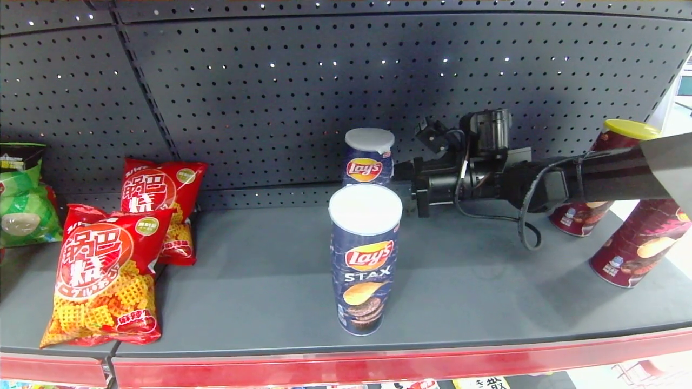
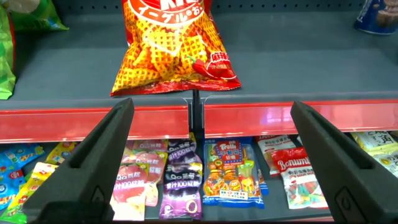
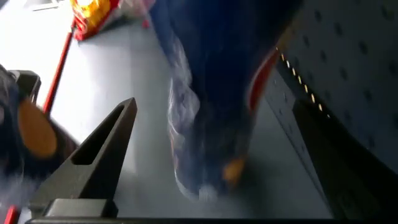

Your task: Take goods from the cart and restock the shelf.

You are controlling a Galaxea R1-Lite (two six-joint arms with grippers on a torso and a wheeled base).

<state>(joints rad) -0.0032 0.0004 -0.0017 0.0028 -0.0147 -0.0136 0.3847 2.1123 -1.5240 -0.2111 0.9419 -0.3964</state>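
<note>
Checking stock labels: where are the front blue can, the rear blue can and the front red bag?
front blue can [image 1: 365,265], head view, on its label
rear blue can [image 1: 367,168], head view, on its label
front red bag [image 1: 101,275], head view, middle of its face

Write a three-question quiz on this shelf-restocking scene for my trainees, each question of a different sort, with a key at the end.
1. True or false: the front blue can and the rear blue can both stand upright on the shelf.
2. What stands between the fingers of the right gripper? A) a glass bottle B) the rear blue can C) a cardboard box
3. Fill in the blank: the left gripper, out in front of the shelf's red edge, is ___ (open or shut).
Key: 1 true; 2 B; 3 open.
</note>
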